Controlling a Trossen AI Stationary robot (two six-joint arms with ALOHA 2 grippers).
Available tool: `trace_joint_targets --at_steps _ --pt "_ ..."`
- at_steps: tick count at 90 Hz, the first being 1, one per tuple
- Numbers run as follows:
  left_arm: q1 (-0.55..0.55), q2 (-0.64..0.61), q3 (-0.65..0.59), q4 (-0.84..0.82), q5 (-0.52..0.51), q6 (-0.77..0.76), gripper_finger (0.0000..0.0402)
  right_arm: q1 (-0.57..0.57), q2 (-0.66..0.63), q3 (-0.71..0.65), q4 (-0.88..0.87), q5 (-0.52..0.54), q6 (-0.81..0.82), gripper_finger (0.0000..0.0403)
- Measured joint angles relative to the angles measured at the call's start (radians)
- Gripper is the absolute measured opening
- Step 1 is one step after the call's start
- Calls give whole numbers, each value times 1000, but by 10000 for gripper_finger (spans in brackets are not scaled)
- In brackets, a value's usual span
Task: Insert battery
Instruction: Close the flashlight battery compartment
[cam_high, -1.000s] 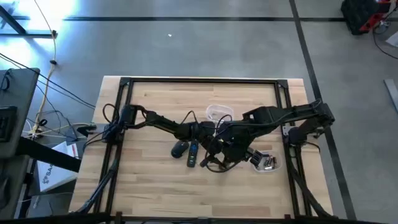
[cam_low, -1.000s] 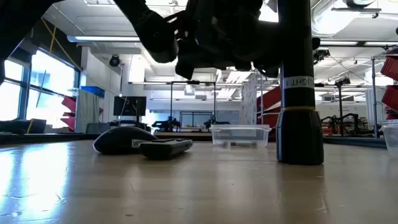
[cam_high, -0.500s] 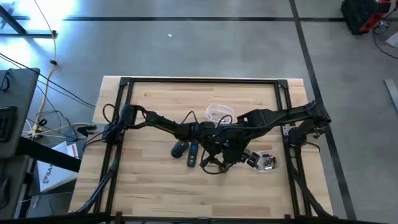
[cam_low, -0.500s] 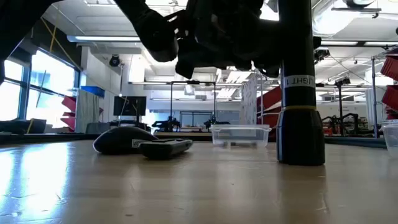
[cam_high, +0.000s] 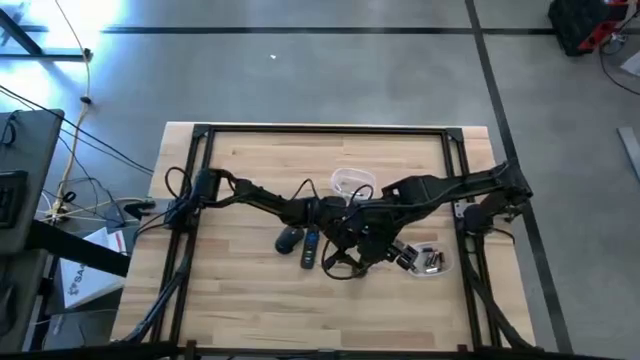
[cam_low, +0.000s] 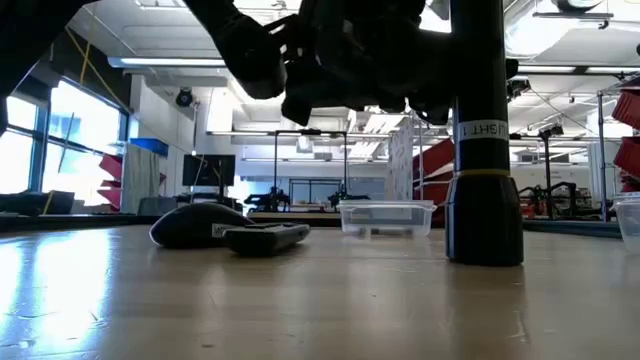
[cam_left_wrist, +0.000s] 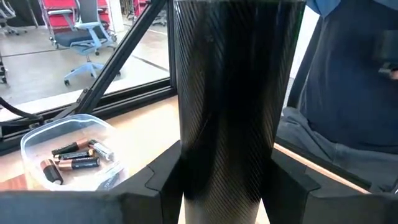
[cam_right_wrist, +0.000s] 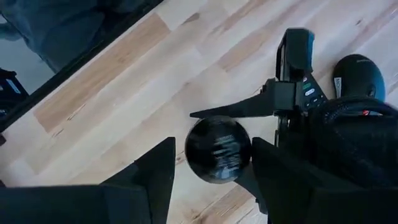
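Since a second ago the right arm has stayed still; the right gripper (cam_right_wrist: 212, 149) hangs spread above the upright torch (cam_low: 484, 200), which the left gripper (cam_left_wrist: 225, 152) clasps mid-table. Batteries (cam_left_wrist: 74, 155) lie in the tub (cam_left_wrist: 37, 140)

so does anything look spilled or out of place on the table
Nothing stands out. The batteries sit inside their tub, the remote and mouse lie flat side by side, and the empty tub stands upright.
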Motion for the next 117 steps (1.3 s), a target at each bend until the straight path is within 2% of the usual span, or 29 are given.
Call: trace_joint_targets --at_steps 14,33,50,65,90,117 --pt "0 0 0 1 -1 -6 146 -5 -2 50 -18 -3 -3 176" --pt "1 0 0 1 -1 -7 146 -40 5 51 -24 -21 -8 176" --pt "1 0 0 -1 -1 -7 146 -66 20 50 -48 -142 15 176" --pt "1 0 0 -2 -2 -6 146 -66 32 49 -53 -125 19 181" --pt "2 0 0 -1 0 -3 146 -66 40 49 -61 -116 -12 213" --pt "2 0 0 -11 1 -3 146 -57 55 49 -74 -106 -56 196"
